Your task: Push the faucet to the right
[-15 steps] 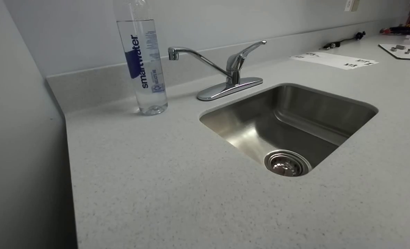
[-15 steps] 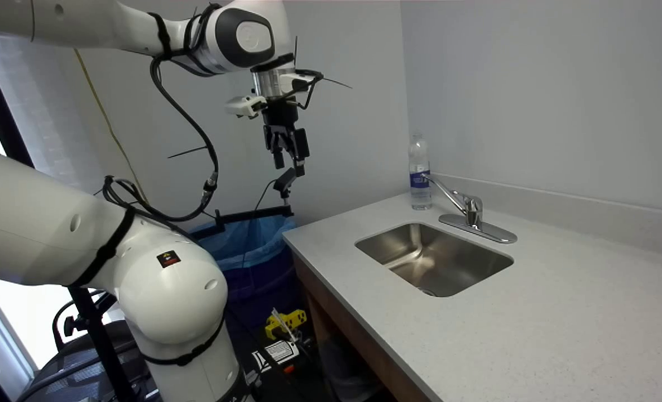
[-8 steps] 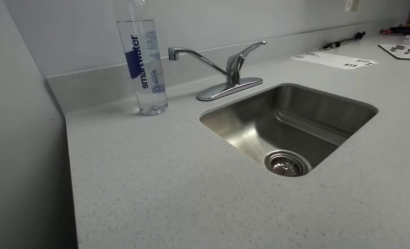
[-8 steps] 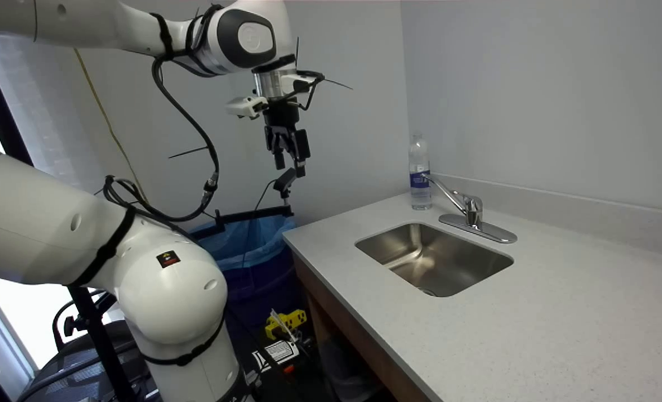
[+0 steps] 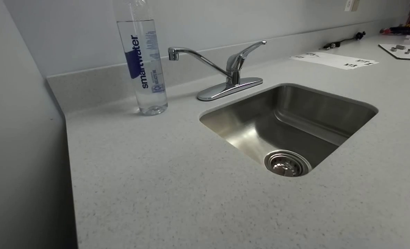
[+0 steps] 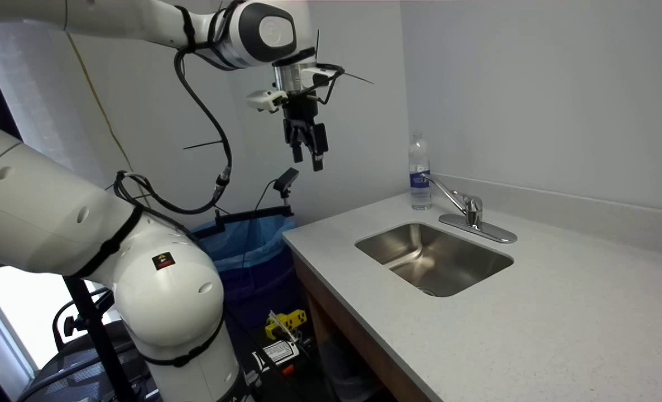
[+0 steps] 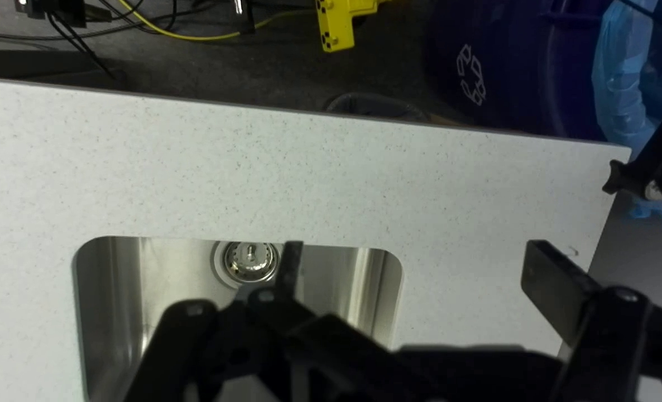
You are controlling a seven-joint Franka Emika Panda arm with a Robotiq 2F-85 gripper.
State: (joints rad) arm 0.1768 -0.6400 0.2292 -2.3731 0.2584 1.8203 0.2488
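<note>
The faucet [image 5: 234, 72] is shiny metal with a thin arched spout, a lever handle and an oval base plate. It stands behind the sink [image 5: 308, 121] and also shows in an exterior view [image 6: 473, 212]. Its spout points toward the water bottle [image 5: 144, 69], with the tip close to it. My gripper [image 6: 307, 163] hangs high, well away from the faucet. In the wrist view its fingers [image 7: 415, 245] are wide apart with nothing between them. Below them show the sink [image 7: 186, 273] and counter; the faucet is out of that view.
The bottle [image 6: 420, 184] stands upright in the corner near the spout tip. Walls rise behind the counter [image 6: 532, 324]. A dark camera on a mount [image 6: 286, 180] stands below the gripper, over a blue bin [image 6: 253, 240]. White papers [image 5: 334, 60] lie further along the counter.
In the last half second my arm and gripper have moved right and slightly up in an exterior view. The faucet and bottle have not moved.
</note>
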